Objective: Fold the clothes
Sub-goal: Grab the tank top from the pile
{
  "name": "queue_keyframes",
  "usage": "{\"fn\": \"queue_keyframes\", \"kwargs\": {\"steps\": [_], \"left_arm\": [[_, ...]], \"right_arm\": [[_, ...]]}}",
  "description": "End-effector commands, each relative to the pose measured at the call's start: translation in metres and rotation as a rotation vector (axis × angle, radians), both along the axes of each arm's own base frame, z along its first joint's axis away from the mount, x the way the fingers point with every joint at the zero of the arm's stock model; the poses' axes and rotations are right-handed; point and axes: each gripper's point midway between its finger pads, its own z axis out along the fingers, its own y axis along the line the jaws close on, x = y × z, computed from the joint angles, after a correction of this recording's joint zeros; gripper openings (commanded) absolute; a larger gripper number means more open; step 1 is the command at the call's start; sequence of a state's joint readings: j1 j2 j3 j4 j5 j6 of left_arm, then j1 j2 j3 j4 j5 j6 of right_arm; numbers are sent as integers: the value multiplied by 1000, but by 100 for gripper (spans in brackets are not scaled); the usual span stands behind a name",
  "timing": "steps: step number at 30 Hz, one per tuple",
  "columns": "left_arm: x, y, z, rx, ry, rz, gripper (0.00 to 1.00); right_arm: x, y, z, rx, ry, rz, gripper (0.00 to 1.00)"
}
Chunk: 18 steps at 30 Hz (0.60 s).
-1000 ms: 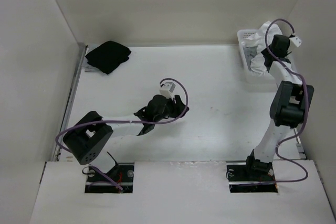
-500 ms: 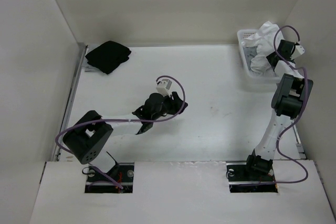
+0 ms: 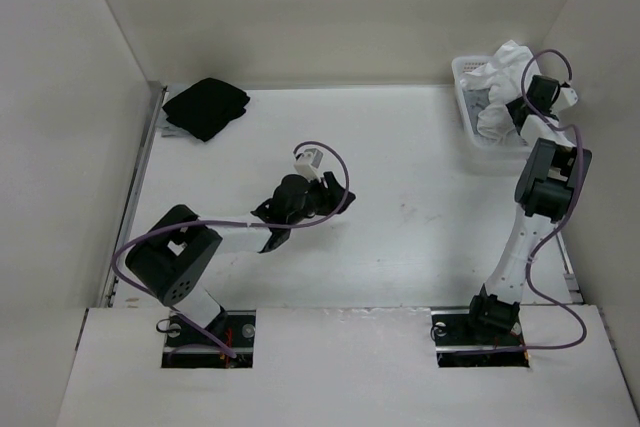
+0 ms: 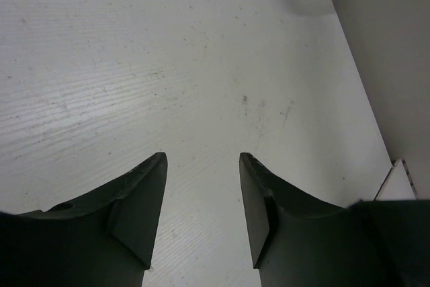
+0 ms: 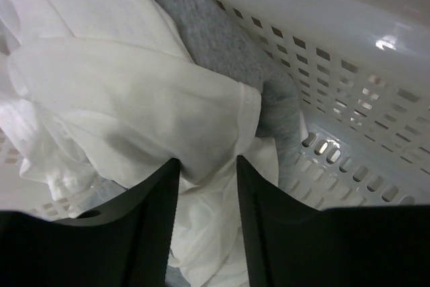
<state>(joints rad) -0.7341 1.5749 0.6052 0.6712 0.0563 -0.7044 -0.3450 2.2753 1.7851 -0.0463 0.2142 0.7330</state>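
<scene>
1. The garment (image 5: pixel 134 92) (white, thin and much crumpled) lies in the basket (image 3: pixel 466 75), which stands at the far right corner of the table (image 3: pixel 420 167). In the top view, a part of the garment rises above the rim on the far side.
2. In the same basket there is a grey cloth (image 5: pixel 215 38). It lies beside and partly under the garment, touching it, and it reaches to the perforated wall.
3. The right gripper (image 5: pixel 207 163) is down in the basket. Its arm stretches from the base along the right edge of the table.
4. The fingers of the right gripper stand apart, one on each side of a bulging fold of the garment. The fold fills the gap and touches both inner faces, but the fingers are not drawn together on it.
5. The left gripper (image 4: pixel 201 158) is over the middle of the table, well apart from the basket.
6. Its fingers are also apart and hold nothing. Between them only the white, slightly scuffed table surface shows (a corner of the basket is just visible at the top edge of this wrist view).
7. A black cloth (image 3: pixel 205 107) lies as a bundle at the far left corner of the table, well apart from both grippers.
</scene>
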Motion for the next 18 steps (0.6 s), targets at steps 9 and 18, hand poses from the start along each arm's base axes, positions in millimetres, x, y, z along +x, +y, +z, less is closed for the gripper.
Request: {"fn": "queue_keyframes", "kwargs": {"steps": [9, 18], "left_arm": [[10, -1, 10, -52, -27, 8, 44], [11, 3, 29, -78, -59, 21, 44]], "right_arm": [[17, 12, 67, -33, -203, 27, 0], [-80, 113, 289, -156, -705, 199, 0]]}}
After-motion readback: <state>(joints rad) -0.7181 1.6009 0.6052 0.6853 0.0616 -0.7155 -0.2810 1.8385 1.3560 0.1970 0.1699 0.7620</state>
